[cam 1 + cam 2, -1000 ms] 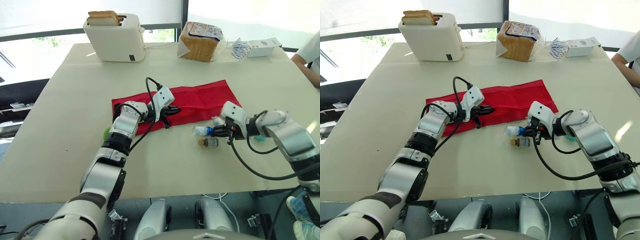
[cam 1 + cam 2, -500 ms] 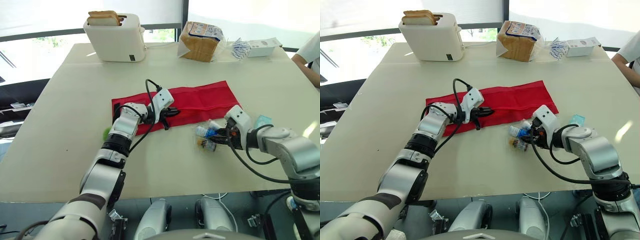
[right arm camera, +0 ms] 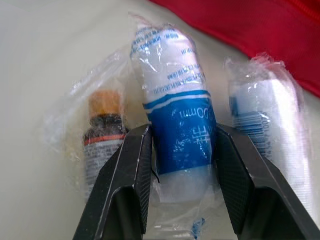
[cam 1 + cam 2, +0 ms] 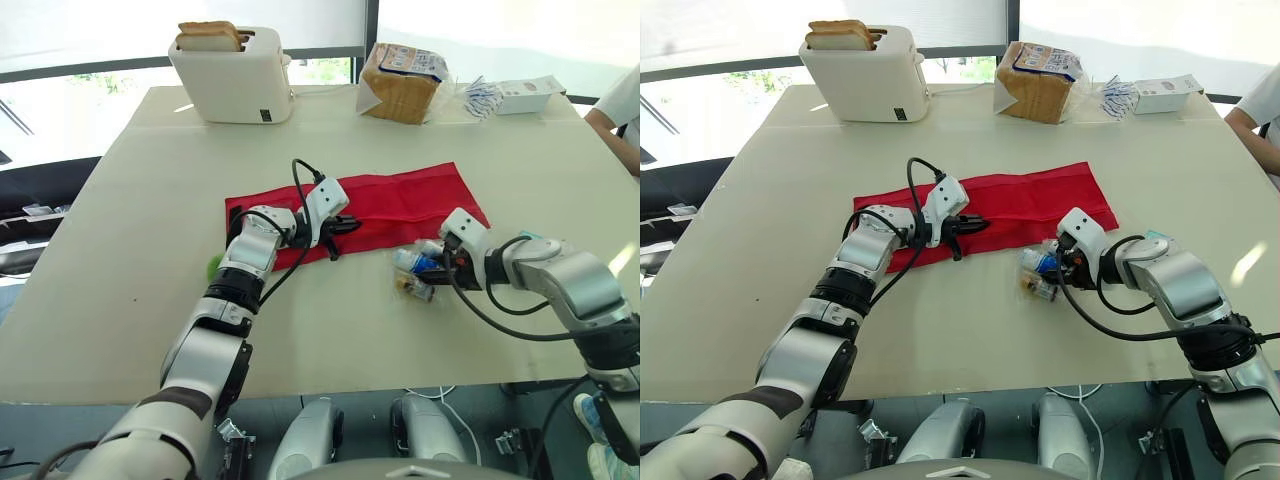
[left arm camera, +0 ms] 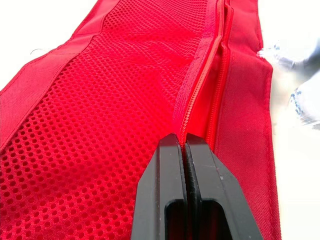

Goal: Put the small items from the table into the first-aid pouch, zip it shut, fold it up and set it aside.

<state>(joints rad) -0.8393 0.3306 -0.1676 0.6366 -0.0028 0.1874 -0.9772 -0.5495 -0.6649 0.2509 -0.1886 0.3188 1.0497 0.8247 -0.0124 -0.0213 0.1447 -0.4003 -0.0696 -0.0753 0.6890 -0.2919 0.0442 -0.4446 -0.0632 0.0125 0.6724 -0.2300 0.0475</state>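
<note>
My right wrist view shows a brown vial (image 3: 102, 125) beside the bottle (image 3: 170, 90) my right gripper (image 3: 182, 131) clamps. My left gripper (image 5: 182, 141), fingers together, pinches the pouch (image 5: 100, 100) zip.

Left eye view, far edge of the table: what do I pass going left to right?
toaster with bread slices in it → bagged bread loaf → blue-and-white packets → white box
</note>
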